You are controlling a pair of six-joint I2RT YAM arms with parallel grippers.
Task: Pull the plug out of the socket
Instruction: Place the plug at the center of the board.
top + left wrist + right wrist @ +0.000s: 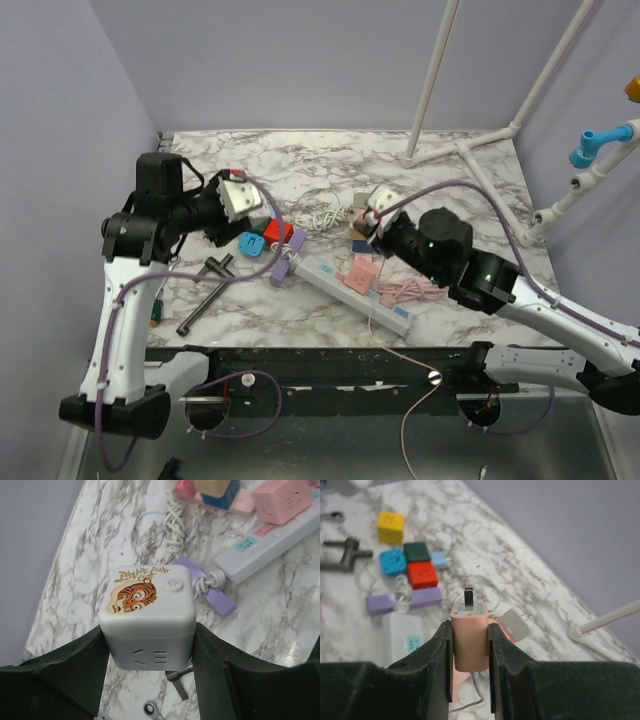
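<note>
Pink plug (470,647) pinched inside right tool (470,627), prongs pointing away.

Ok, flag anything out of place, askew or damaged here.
Nothing looks damaged or spilled. The pink plug, clamped in the right end effector, has its prong bare, in no socket. The left end effector holds a tiger-print socket cube. Loose pink cable lies heaped beside the power strip.

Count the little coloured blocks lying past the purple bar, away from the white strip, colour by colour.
Yellow block: 1
Blue block: 1
Dark green block: 1
Red block: 1
Pale blue block: 1
Total: 5
</note>
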